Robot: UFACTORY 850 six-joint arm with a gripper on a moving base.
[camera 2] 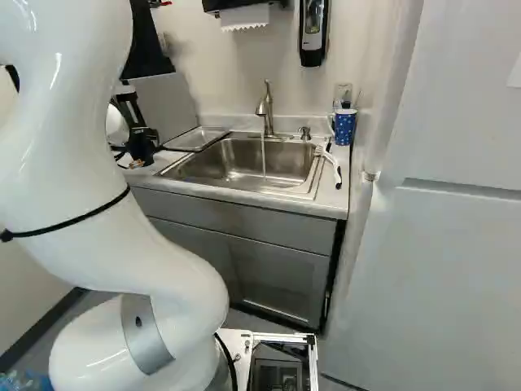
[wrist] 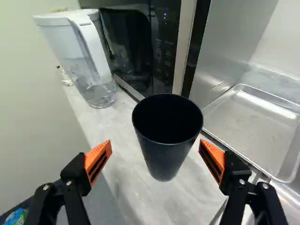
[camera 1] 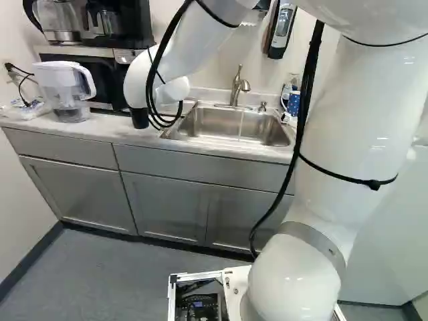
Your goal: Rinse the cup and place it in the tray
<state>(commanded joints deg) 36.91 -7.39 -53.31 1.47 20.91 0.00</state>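
While the gripper [wrist: 156,144] has jaws spread, black cup [wrist: 162,157] ungripped just ahead, pick, rinse and tray [wrist: 253,133] placement look pending.

Black cup [wrist: 165,157] stands upright on the counter [wrist: 126,136], ahead of the spread tool [camera 2: 140,140], near the tray [wrist: 253,126]

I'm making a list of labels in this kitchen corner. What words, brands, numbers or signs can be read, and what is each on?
None can be read.
Microwave controls: marks too small.
Wall dispenser: label too small and blurred.
Black cup: no print on the side shown.
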